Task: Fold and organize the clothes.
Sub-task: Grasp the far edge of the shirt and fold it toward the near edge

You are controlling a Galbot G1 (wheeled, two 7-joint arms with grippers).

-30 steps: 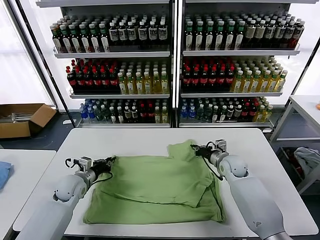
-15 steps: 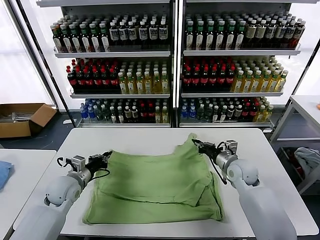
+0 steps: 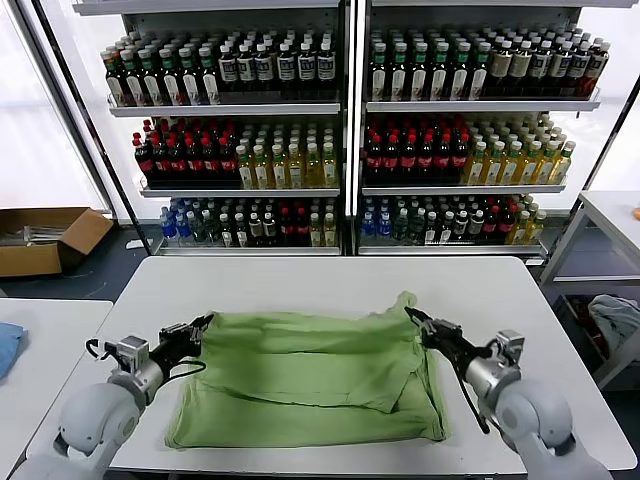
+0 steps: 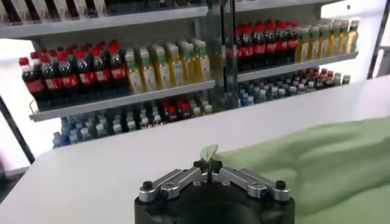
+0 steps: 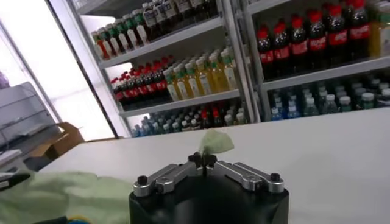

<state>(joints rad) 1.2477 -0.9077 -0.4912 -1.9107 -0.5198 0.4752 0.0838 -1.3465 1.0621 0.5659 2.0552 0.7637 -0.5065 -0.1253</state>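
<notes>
One of the clothes, a plain light green shirt (image 3: 310, 375), lies spread on the white table (image 3: 300, 285), with a folded flap over its right half. My left gripper (image 3: 204, 322) is shut on the shirt's far left corner, and a small green tip (image 4: 209, 152) pokes out past the closed fingers. At the far right corner my right gripper (image 3: 413, 315) is shut on the cloth, where a green tuft (image 5: 216, 143) stands above the pinched fingertips. Both grippers hold their corners well above the table. The shirt's far edge is stretched between them.
Shelves of bottles (image 3: 345, 130) stand behind the table. A cardboard box (image 3: 45, 240) sits on the floor at the left. A side table with a blue cloth (image 3: 5, 350) is at the left, and another cloth (image 3: 615, 320) lies beside a side table at the right.
Both grippers have drawn apart and back toward me with their corners. The shirt's far edge has stretched wider, and the raised bunch at the right corner still stands up.
</notes>
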